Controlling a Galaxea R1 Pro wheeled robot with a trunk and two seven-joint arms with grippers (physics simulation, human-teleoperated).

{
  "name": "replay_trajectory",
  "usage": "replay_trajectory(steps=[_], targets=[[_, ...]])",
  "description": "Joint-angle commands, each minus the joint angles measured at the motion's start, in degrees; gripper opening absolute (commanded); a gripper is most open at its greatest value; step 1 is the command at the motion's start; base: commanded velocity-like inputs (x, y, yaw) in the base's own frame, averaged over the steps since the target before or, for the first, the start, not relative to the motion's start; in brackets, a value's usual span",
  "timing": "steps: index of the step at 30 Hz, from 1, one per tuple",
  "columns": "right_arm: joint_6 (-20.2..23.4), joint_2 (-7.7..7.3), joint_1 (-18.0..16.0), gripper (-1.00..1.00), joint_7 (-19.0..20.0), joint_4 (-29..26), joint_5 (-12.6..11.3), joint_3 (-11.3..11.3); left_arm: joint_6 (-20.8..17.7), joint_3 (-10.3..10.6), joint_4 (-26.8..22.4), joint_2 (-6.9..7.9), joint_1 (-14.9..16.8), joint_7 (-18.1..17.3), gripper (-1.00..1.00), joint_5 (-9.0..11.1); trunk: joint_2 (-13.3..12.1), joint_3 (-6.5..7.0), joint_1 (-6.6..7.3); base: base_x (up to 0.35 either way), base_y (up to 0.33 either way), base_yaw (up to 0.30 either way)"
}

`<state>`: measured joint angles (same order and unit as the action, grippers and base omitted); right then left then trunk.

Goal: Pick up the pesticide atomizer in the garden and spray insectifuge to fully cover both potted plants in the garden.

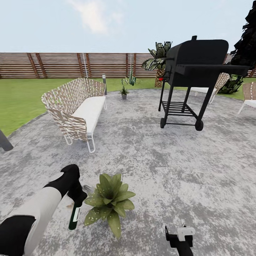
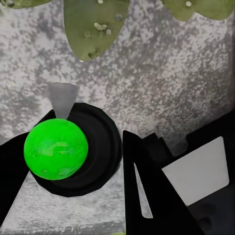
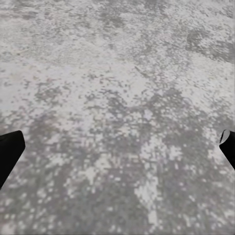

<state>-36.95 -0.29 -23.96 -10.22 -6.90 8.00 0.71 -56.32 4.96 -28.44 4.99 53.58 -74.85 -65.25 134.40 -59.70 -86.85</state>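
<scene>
**Atomizer held beside near plant**

The pesticide atomizer (image 1: 74, 216) is pinched by the left gripper (image 1: 77, 200), hanging just beside the near potted plant (image 1: 110, 202) on the paving (image 1: 160, 160). It is judged light, rigid and smooth; a grip high on the body suits it.

The left wrist view reveals its green top (image 2: 56, 149) and spotted leaves (image 2: 95, 24). The second potted plant (image 1: 124, 92) stands well apart. The right gripper (image 1: 179, 236) is spread, holding nothing.
</scene>
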Motion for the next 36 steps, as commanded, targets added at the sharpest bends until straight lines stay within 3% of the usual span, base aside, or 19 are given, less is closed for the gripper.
replay_trajectory(steps=[1, 5, 10, 16, 36], targets=[[0.0, -0.03, 0.0, 1.00, -0.6, 0.0, 0.6, 0.1, -0.4, 0.3, -0.1, -0.09, 0.2, -0.6, -1.00, -0.4, 0.0, -0.05, 0.01, 0.000, 0.000, 0.000], [0.0, -0.06, 0.0, 1.00, -0.7, 0.1, 0.6, 0.1, -0.2, 0.8, 0.2, -1.09, 0.4, -0.6, -1.00, -0.3, 0.0, -0.05, 0.01, 0.051, 0.000, 0.000], [0.0, -0.07, 0.0, 1.00, -0.8, 0.1, 0.6, 0.1, -0.4, 6.4, 0.7, -3.14, 0.3, -2.4, -1.00, -0.2, 0.0, -0.05, 0.01, 0.293, 0.000, 0.000], [0.0, -0.07, 0.0, 1.00, -0.8, 0.1, 0.5, 0.1, -0.4, 8.0, 0.8, -3.20, 0.1, -3.2, -1.00, -0.2, 0.0, -0.05, 0.01, 0.120, 0.000, 0.000], [0.0, 0.03, 0.0, 1.00, -0.8, 0.1, 0.5, 0.1, -0.5, 8.4, 0.6, -3.31, 0.3, -3.3, -1.00, -0.3, 0.0, -0.05, 0.01, 0.083, 0.000, 0.068]])
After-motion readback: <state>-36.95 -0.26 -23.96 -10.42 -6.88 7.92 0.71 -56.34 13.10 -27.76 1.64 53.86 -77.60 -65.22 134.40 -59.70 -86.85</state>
